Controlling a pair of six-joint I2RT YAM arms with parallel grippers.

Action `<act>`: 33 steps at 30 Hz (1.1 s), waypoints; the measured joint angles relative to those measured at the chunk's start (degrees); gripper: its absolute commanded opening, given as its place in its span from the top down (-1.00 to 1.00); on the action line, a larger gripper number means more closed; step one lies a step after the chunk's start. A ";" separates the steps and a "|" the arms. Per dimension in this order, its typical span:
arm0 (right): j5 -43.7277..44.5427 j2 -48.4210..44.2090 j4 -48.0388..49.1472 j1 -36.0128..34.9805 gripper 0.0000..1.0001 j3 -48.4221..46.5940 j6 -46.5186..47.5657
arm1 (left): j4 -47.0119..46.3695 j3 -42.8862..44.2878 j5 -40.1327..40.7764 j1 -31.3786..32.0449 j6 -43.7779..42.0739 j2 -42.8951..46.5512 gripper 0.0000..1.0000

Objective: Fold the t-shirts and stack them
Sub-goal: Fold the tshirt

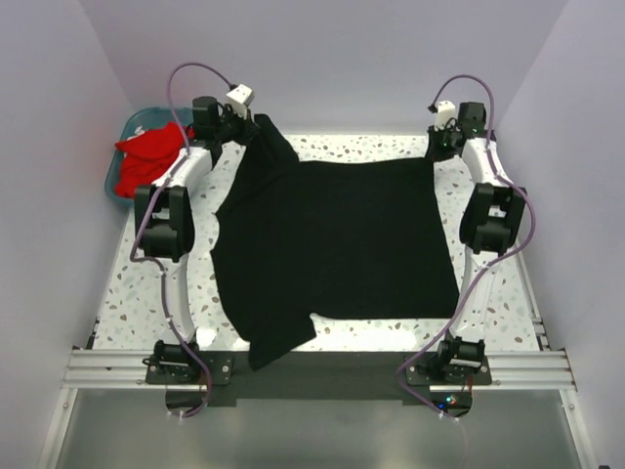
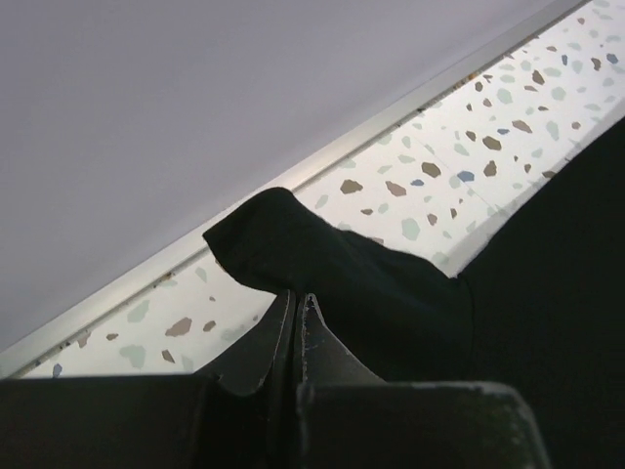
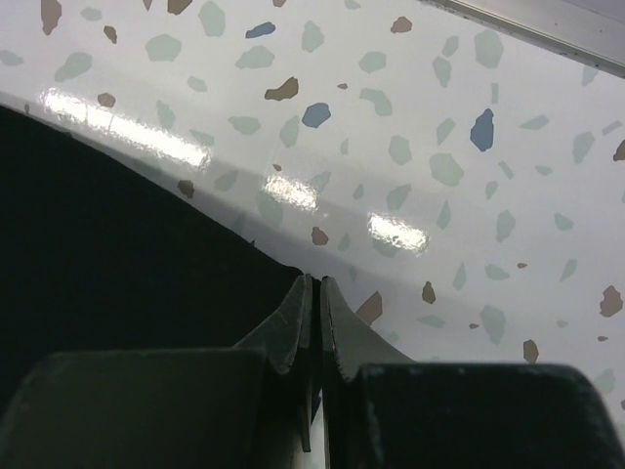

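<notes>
The large black t-shirt (image 1: pixel 332 239) lies spread over the speckled table, one sleeve hanging over the near edge. My left gripper (image 1: pixel 256 124) is shut on its far left corner and holds it raised; in the left wrist view the cloth (image 2: pixel 332 274) bunches over the closed fingertips of that gripper (image 2: pixel 298 295). My right gripper (image 1: pixel 434 149) is shut at the shirt's far right corner, low at the table; in the right wrist view the black edge (image 3: pixel 127 254) runs into the closed tips of that gripper (image 3: pixel 314 279). Red t-shirts (image 1: pixel 148 161) lie heaped at far left.
The red shirts sit in a teal plastic basket (image 1: pixel 137 119) at the table's far left corner. White walls close in the back and both sides. A metal rail (image 1: pixel 322 366) with both arm bases runs along the near edge.
</notes>
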State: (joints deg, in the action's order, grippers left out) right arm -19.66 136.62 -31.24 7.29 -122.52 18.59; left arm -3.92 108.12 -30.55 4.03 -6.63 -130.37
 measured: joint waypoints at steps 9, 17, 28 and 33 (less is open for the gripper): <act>-1.84 -1.95 -1.01 1.07 1.00 4.26 2.51 | -1.16 -14.23 -3.50 -2.03 -3.63 9.09 1.00; -4.11 -5.97 -2.14 2.12 1.00 7.30 5.05 | -0.90 -24.15 -4.76 -2.80 -7.65 17.81 1.00; -6.08 -11.08 -3.39 2.21 1.00 15.67 9.66 | -0.13 -37.22 -4.68 -2.80 -12.55 30.45 1.00; -6.95 -13.22 -4.44 2.64 1.00 18.73 11.52 | 1.03 -43.52 -4.31 -2.80 -15.34 36.83 1.00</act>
State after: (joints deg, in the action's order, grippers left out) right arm -26.61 123.39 -35.68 9.93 -103.79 30.11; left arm -2.90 64.60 -34.85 1.23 -21.98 -93.54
